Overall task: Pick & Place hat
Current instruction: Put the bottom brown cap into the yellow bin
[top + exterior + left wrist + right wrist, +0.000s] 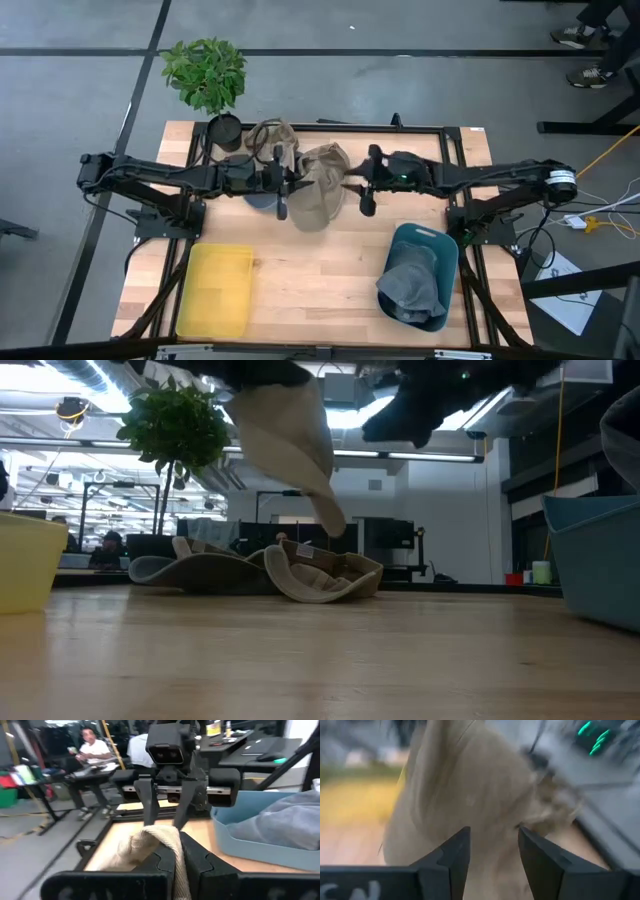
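High view first: the wooden bench (pixel 320 270) fills the middle, yellow bin (pixel 216 290) lower left, blue bin (pixel 425 262) lower right with a grey hat (pixel 410 292) inside. At centre hangs the tan hat (pixel 318 190), lifted clear of the bench. My left pincer (pixel 283 185) is clamped on its fabric; my right pincer (pixel 358 187) faces it, fingers apart, gripping nothing.

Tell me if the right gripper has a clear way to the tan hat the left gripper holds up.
Probably yes: the right gripper is open and faces the tan hat hanging from the shut left gripper, with nothing between them.
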You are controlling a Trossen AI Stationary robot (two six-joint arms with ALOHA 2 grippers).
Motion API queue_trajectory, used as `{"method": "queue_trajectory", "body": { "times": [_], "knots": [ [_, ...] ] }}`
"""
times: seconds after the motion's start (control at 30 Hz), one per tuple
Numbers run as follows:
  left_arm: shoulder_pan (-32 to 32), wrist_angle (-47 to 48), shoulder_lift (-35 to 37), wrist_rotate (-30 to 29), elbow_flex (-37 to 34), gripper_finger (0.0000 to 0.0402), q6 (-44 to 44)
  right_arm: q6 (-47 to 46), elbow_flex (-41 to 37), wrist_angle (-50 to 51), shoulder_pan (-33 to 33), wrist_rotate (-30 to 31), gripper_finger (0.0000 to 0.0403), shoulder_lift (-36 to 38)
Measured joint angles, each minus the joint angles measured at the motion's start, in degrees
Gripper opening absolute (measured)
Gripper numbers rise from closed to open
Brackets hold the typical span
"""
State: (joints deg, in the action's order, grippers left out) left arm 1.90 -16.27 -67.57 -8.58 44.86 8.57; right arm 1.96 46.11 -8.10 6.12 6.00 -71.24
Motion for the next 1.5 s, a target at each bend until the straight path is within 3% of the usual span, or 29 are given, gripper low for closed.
{"method": "queue_trajectory", "body": {
  "times": [0.13,0.27,0.5,0.6,0.83,1.1,1.3,1.5],
  "knots": [
    [-1.3,-0.7,0.0,-4.5,0.0,0.0006,1.2,-1.6,-7.6,-21.5,-0.3,0.9,0.0165,-1.1],
    [-1.5,-0.6,0.0,-7.2,0.0,0.0004,1.8,-2.0,-9.5,-26.8,-0.3,0.8,0.0165,-2.6],
    [-1.4,-0.4,0.0,-8.1,0.0,0.0006,2.9,0.3,-7.6,-27.2,-0.4,-9.9,0.0165,-3.8],
    [-1.4,-0.4,0.0,-8.3,0.0,0.0005,3.2,1.7,-6.5,-27.5,-0.3,-11.6,0.0165,-3.7],
    [-1.4,-0.7,0.0,-8.4,0.0,0.0005,3.2,-0.7,-2.9,-25.0,-0.3,-4.0,0.0178,-5.8],
    [-1.4,-0.7,0.0,-11.1,0.0,0.0007,3.2,-1.4,4.6,-18.1,-0.3,-1.3,0.0261,-11.8],
    [-1.9,-0.3,0.0,-9.4,0.0,0.0007,5.6,-3.5,6.6,-18.5,1.3,-1.0,0.0309,-14.1],
    [-3.1,-0.1,-0.1,-9.9,0.0,0.0004,10.0,-6.4,6.8,-22.4,2.6,-3.0,0.0316,-17.6]
  ]
}}
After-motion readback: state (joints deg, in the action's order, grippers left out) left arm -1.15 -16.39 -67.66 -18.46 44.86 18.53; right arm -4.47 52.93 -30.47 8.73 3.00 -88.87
